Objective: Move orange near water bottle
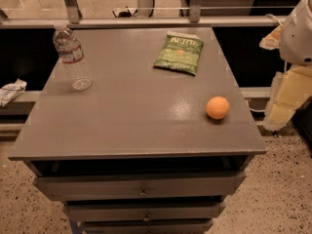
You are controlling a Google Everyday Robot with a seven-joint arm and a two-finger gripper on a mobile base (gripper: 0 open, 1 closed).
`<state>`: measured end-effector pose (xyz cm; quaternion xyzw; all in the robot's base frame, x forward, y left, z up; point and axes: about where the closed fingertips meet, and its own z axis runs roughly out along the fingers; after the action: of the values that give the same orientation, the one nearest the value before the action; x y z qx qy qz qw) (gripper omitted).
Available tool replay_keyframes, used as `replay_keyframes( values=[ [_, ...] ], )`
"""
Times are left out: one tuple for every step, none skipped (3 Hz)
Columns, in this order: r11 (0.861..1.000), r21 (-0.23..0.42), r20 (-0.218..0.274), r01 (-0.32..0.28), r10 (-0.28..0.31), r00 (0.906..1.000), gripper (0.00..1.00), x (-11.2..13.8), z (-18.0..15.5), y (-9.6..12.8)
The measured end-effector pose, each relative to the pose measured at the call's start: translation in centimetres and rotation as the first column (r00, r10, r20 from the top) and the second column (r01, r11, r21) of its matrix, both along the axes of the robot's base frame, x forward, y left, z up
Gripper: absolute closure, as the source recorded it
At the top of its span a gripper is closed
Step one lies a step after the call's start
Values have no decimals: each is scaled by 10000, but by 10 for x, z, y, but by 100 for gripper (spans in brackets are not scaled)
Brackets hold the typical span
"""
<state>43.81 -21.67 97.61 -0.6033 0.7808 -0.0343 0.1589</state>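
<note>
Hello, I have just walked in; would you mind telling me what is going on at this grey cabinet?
The robot is meant to bring the orange over to the water bottle, but nothing is being handled yet. The orange lies near the right edge of the cabinet top. The bottle stands at the far left corner, and a green chip bag lies toward the back. The gripper hangs beyond the cabinet's right side, apart from the orange.

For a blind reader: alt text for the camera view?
An orange sits front right on a table, far from the water bottle back left; a green chip bag lies mid-back. The gripper hangs past the right edge.
</note>
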Motion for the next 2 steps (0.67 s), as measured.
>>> replay_keyframes(
  values=[
    [10000, 0, 2, 0, 0, 10000, 0, 0, 0, 0],
    [9957, 818, 50, 427, -432, 9991, 0, 19, -43, -4]
  ],
)
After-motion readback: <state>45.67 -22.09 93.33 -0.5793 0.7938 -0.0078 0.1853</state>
